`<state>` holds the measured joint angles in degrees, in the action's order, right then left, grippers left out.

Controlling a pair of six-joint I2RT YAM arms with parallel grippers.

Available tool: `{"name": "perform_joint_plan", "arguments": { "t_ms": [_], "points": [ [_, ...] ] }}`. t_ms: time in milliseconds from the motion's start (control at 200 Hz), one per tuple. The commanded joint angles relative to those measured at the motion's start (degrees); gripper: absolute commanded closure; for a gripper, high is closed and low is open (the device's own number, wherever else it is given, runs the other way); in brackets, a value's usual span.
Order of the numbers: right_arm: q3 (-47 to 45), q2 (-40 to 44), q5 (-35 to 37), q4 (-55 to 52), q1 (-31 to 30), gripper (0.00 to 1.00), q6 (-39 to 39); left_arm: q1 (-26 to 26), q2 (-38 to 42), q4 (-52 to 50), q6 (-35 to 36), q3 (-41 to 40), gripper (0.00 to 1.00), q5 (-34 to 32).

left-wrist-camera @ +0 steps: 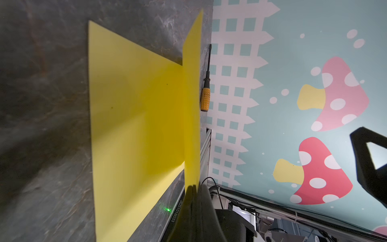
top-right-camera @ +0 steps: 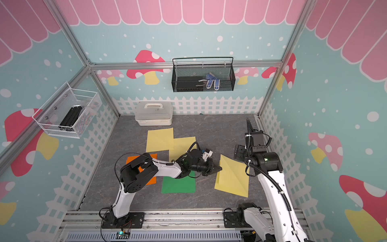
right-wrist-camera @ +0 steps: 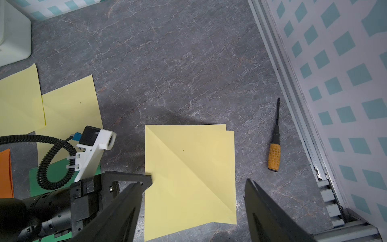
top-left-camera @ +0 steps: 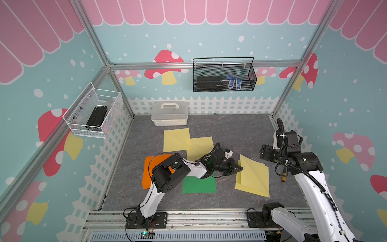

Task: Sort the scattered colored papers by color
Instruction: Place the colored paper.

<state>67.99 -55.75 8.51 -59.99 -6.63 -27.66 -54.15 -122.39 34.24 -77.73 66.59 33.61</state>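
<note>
**On the tabletop's right side, the left hand pinches yellow paper**

Across the grey marbled tabletop (top-left-camera: 230,130), read as a dial from above with twelve at the back fence, lie thin, flat, plain rectangles of paper in pale yellow, orange and green.

The left hand (top-left-camera: 238,168) is clamped on the left edge of the gripped yellow sheet (top-left-camera: 245,180) at four o'clock. A straight diagonal line crosses this sheet from corner to corner. From the pinching fingertips it spreads toward three o'clock. In the left wrist view, yellow paper stands edge-on out of the closed jaws, above yellow paper lying flat. An offset corner in the right wrist view shows a lower yellow sheet (right-wrist-camera: 231,133) directly beneath.

The right hand (right-wrist-camera: 192,181) hangs over the same pair with its jaws spread wide, holding nothing. Its fingers straddle the sheets without touching them.

Four pale yellow sheets show in all. Two are the pair at four o'clock, and the rear yellow sheet (top-left-camera: 176,138) overlaps the middle yellow sheet (top-left-camera: 201,146) between eleven and twelve. One green sheet (top-left-camera: 199,185) lies at six, partly under the left arm. The orange paper (top-left-camera: 147,174) lies at nine, also half hidden; how many sheets it holds cannot be told.

One screwdriver (right-wrist-camera: 274,155) rests at three by the side rail, and one white box (top-left-camera: 169,113) sits at the back.
</note>
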Motion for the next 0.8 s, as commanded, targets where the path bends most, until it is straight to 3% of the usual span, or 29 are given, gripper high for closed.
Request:
{"name": "perform_joint_plan", "arguments": {
  "t_ms": [0,540,796],
  "points": [
    [-1.13,-0.15,0.06,0.23,0.23,0.2,0.03,-0.52,-2.3,-3.38,0.78,1.62,1.0,2.21],
    [-0.84,-0.32,0.7,0.49,0.27,0.2,0.33,4.02,-5.1,-25.28,12.85,9.0,1.0,6.08],
    [-0.93,-0.59,1.02,0.81,0.26,0.2,0.59,3.75,-6.61,-28.54,15.73,11.65,1.0,8.66]
  ]
}}
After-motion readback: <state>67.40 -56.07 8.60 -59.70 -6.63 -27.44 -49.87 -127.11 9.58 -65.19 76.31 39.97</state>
